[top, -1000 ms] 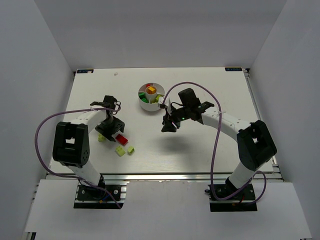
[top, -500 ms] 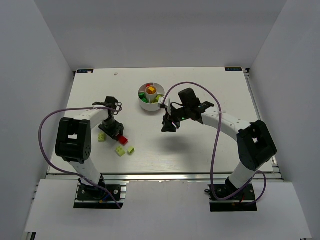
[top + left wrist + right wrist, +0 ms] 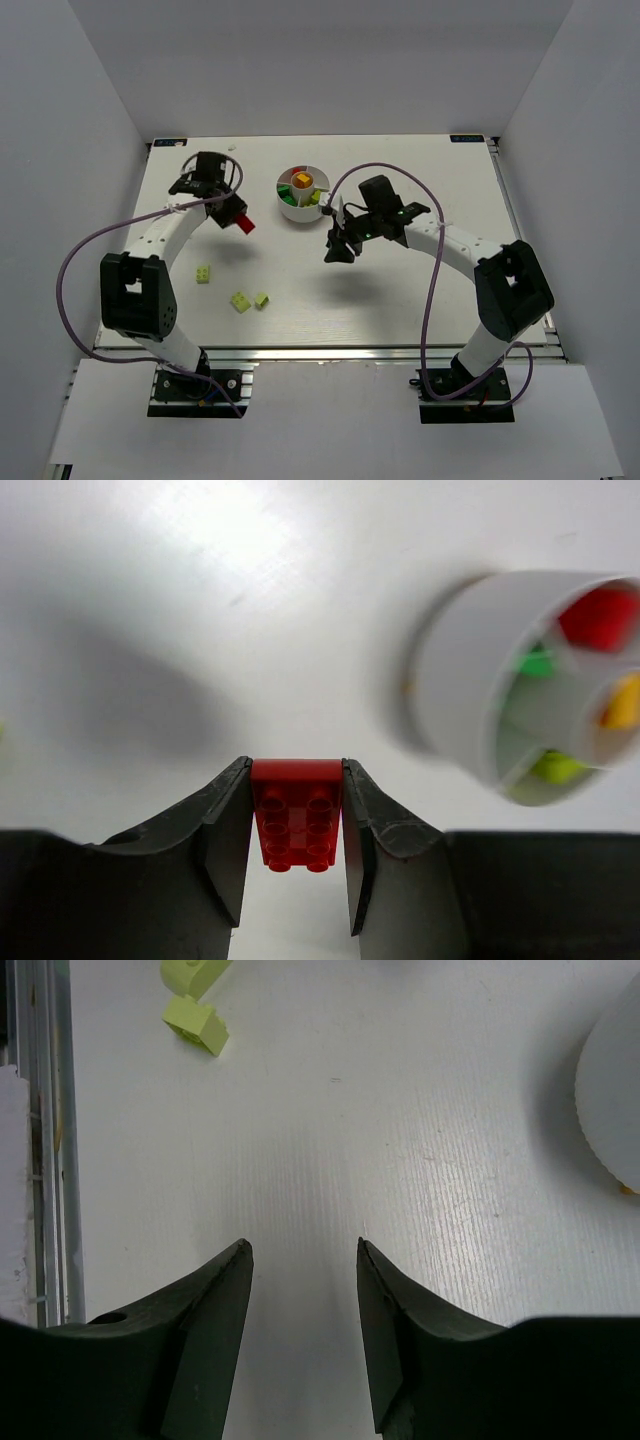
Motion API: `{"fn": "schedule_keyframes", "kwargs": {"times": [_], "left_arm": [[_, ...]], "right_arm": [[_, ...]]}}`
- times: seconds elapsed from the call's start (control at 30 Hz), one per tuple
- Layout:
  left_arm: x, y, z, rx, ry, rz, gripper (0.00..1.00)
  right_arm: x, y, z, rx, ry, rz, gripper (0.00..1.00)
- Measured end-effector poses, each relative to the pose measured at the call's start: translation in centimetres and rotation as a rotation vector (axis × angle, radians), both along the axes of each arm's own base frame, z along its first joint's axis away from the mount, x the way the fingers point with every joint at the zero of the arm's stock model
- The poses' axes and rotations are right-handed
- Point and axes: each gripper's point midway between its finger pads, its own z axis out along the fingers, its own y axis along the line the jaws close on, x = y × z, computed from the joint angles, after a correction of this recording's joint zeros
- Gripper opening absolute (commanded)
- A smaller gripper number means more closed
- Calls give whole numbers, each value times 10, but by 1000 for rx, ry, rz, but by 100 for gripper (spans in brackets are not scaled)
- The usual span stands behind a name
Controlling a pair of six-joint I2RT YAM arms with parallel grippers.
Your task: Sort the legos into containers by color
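My left gripper (image 3: 295,770) is closed down to the width of one small red studded plastic brick (image 3: 297,815), pinched by its two long sides and held off the white table (image 3: 400,300). The step in hand is carrying this brick to its colour. Just ahead stands the low round white plastic dish (image 3: 470,710), with a red piece (image 3: 600,618) in a wedge on its far side. As I judge it, the next move is to travel on over the near rim, centre above that red wedge and only then part the fingers, so the brick does not fall among the green or the yellow cup.

My right gripper (image 3: 300,1245) hangs empty with a moderate gap between its fingers. It is over bare table just beside the dish.

Three pale lime-green bricks (image 3: 240,300) lie loose nearer my bases, well apart from the dish and not yet sorted.

The dish is blurred and cut off at the right edge of my left wrist view, so I cannot count what each wedge holds. From above the compartments are small, but their colours can be read. My right wrist shows only a slice of the dish wall, and one lime brick (image 3: 195,972) is clipped by the top edge.
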Motion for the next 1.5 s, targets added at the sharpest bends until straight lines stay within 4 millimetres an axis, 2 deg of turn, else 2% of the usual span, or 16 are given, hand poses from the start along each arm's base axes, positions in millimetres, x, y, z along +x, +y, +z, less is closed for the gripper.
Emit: {"fn": "schedule_keyframes", "kwargs": {"times": [0.23,0.3,0.37,0.53,0.67,0.83,1.07,1.2,1.4,1.5], "left_arm": [[88,-21,88,-11,-350,-88,0],[110,-30,103,-9,-420,-111,0],[130,-41,108,0,-467,-139,0],[159,-70,93,72,-506,-206,0],[165,-88,80,160,-523,-228,0],[171,-101,96,238,-602,-210,0],[175,-97,114,309,-640,-162,0],[179,-96,100,333,-617,-149,0],[182,-97,55,359,-530,-171,0],[181,-97,41,369,-498,-180,0]], "right_arm": [[4,-4,1,0,-3,-14,52],[5,-4,4,3,-9,-17,52],[5,-5,7,8,-17,-18,52],[5,-6,13,17,-30,-20,52],[5,-8,13,16,-29,-25,52],[5,-12,10,11,-21,-33,52],[7,-14,10,10,-19,-39,52],[7,-14,10,10,-19,-40,52],[8,-15,10,10,-19,-43,52],[9,-15,10,10,-18,-47,52]]}}
